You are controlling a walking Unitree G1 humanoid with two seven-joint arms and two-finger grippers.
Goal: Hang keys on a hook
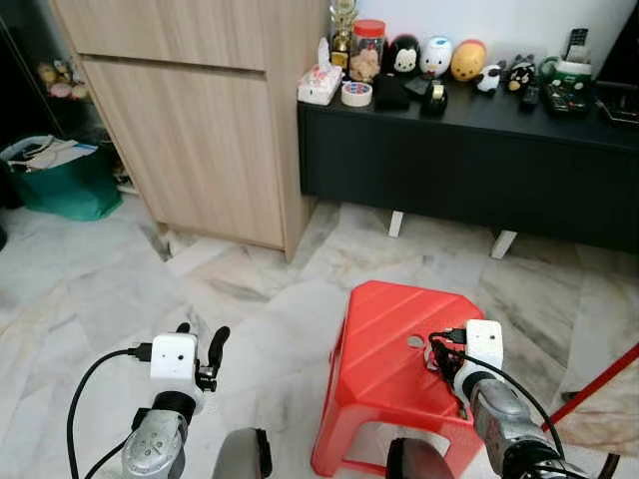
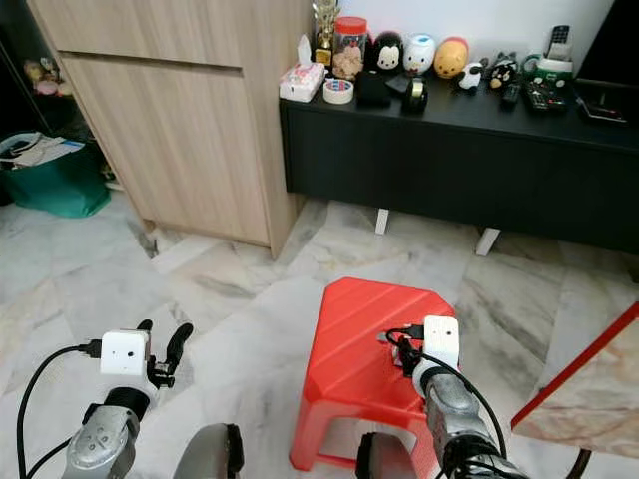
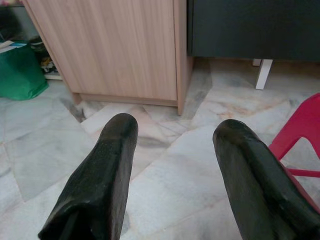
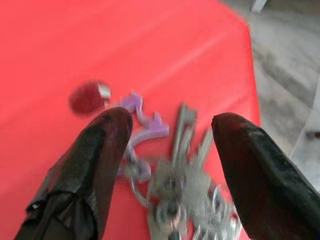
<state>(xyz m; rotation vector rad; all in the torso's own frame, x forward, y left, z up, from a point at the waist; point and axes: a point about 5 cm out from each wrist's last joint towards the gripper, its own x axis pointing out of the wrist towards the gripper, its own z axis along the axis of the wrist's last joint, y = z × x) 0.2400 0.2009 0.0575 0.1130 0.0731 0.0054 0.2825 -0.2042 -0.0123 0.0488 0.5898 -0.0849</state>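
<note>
Right gripper (image 4: 170, 130) spread wide, black fingers (image 4: 95, 155) straddling a bunch of silver metal keys (image 4: 185, 190) with a purple plastic clip, not yet touching them. Keys lying flat atop the glossy red plastic stool (image 1: 384, 344), near a small round hole in the seat. Left gripper (image 3: 175, 135) likewise parted, empty, poised over pale marble floor tiles (image 1: 120, 289). Beyond: light wooden cabinet (image 1: 200, 130), long black sideboard (image 1: 469, 160) carrying toy figures, green bag (image 1: 62, 185) far left.
</note>
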